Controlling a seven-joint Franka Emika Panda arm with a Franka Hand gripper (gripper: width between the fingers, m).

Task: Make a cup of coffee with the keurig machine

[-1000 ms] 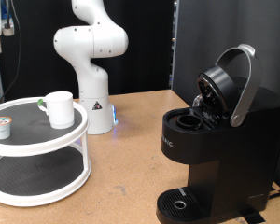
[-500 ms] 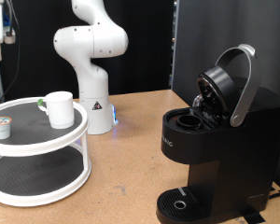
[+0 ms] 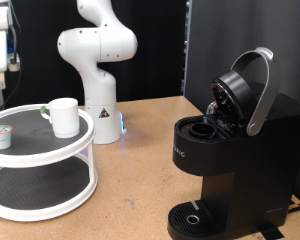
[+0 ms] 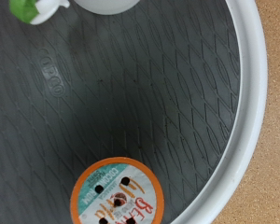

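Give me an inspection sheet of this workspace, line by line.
Surface: wooden table.
Job's things: keurig machine at exterior view's right, lid raised, pod chamber open; cup upright on top tier of white two-tier turntable.
Clutter: pod near turntable rim, orange-rimmed in wrist view.
End effector: fingers seen at exterior view's upper-left edge; wrist camera looks down on the turntable.
Cables: some seen at exterior view's upper left.
Surroundings: black backdrop; robot base behind turntable.

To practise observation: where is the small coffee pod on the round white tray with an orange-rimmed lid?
By the tray's rim, at the exterior view's left; the green patch is on the white ceramic mug's handle.
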